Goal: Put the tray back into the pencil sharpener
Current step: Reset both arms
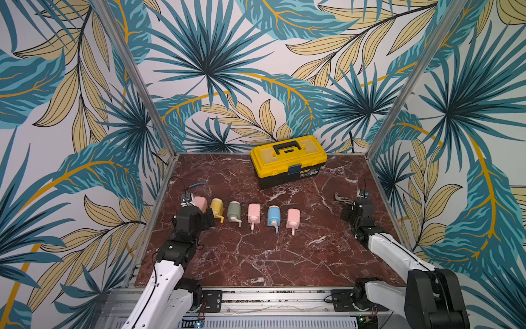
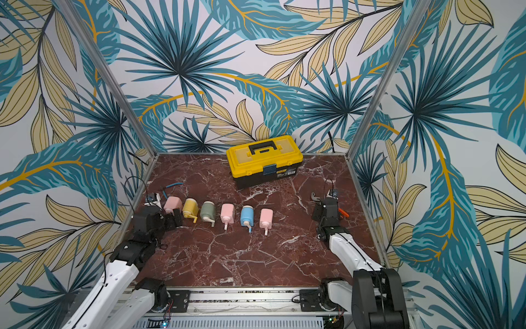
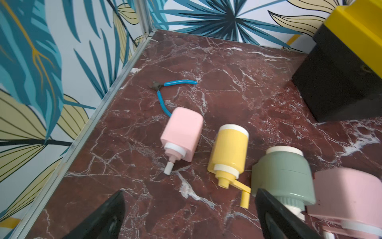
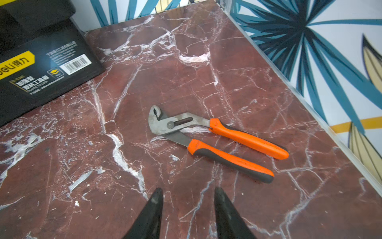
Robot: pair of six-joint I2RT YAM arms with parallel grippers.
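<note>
I see my left gripper (image 3: 190, 191) wide open near the leftmost pink plastic pencil sharpener (image 3: 183, 134); right gripper (image 4: 188, 190) parted, empty.

We count six hand-crank pencil sharpeners in both top views: three pink pencil sharpeners (image 1: 200, 201) (image 1: 254, 212) (image 1: 293, 218), one yellow pencil sharpener (image 1: 217, 207), one green pencil sharpener (image 1: 234, 210) and one blue pencil sharpener (image 1: 274, 215). We find one yellow toolbox (image 1: 287, 158). We see two hand tools: one pair of blue-handled cutters (image 3: 175, 82) and one pair of orange-handled groove-joint pliers (image 4: 206, 132). We count two robot arms, one left arm (image 1: 165, 279) and one right arm (image 1: 390, 250), and one marble tabletop (image 1: 256, 256).
</note>
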